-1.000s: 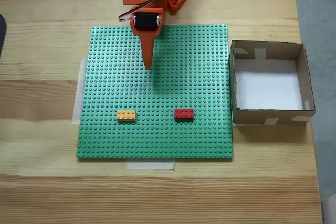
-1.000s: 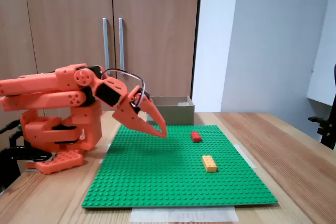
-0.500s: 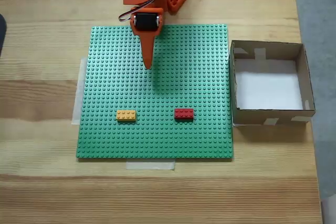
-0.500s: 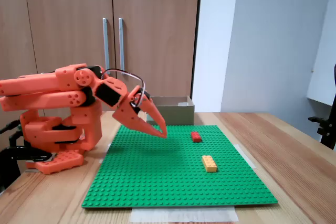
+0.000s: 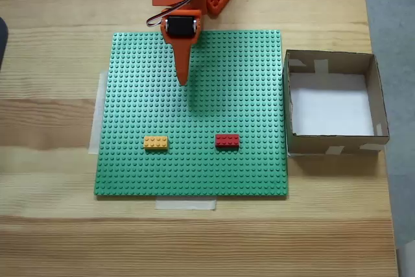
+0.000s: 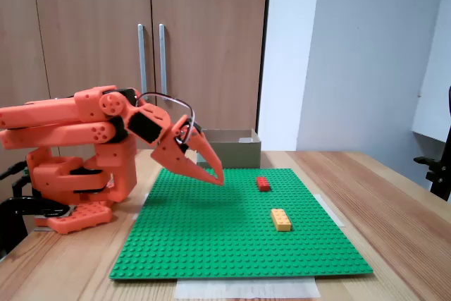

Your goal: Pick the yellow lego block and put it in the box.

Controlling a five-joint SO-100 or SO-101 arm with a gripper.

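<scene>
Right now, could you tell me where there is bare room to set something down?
The box floor is bare, as is the green baseplate between gripper and box. Wood below the baseplate is bare too. It is tighter around the yellow lego block and red brick.

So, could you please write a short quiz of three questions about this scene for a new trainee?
1. True or false: the yellow lego block already lies inside the box.
2. In the overhead fixed view, which brick is nearer to the box: A) the yellow lego block, B) the red brick?
3. Fill in: both bricks sit on the green ____.

Key: 1. False: it sits on the baseplate, and the gripper holds nothing. 2. B. 3. baseplate.
</scene>
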